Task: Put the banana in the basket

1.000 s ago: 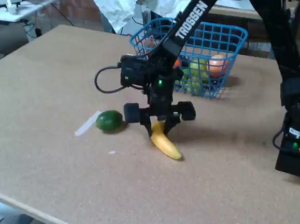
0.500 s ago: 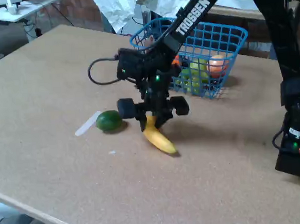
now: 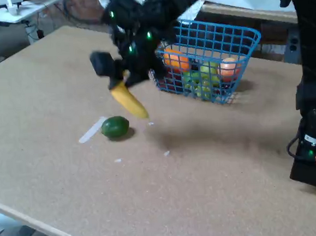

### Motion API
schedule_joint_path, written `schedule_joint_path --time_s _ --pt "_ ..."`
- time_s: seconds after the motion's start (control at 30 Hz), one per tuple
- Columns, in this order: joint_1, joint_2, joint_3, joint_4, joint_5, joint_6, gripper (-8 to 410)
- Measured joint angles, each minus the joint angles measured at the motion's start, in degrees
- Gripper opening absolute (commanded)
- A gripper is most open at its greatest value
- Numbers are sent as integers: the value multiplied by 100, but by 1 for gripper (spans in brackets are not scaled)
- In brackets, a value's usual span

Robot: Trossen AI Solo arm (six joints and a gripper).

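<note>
One arm reaches in from the top right of the fixed view, and its gripper (image 3: 123, 77) is closed on the upper end of the banana (image 3: 128, 100), which hangs clear of the table (image 3: 53, 175), slanting down to the right with its lower tip in the air. The banana is above the stretch of table between the far edge and the middle, just left of the basket (image 3: 218, 45), and not over it. The gripper and wrist are blurred, so the fingers cannot be made out singly.

The basket stands near the far right corner of the table, with an orange fruit (image 3: 175, 59), a green fruit (image 3: 208, 71) and a peach-coloured fruit (image 3: 228, 66) showing inside. A lime (image 3: 115, 127) lies on the table just left of the banana's lower tip, apart from it. A pale strip (image 3: 92, 129) lies flat just left of the lime. The arm's base (image 3: 312, 149) stands at the right edge.
</note>
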Motion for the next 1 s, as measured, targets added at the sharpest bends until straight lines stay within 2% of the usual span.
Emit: schedule_joint_path --time_s 0.2,0.33,0.67,1.0 --pt "-57 -201 918 -597 975 -177 22" --pt "-240 -251 1580 -1237 1303 -96 22" --pt "-1165 -264 2975 -2949 1394 181 22" --pt "-2356 -264 3423 -3794 1294 382 22"
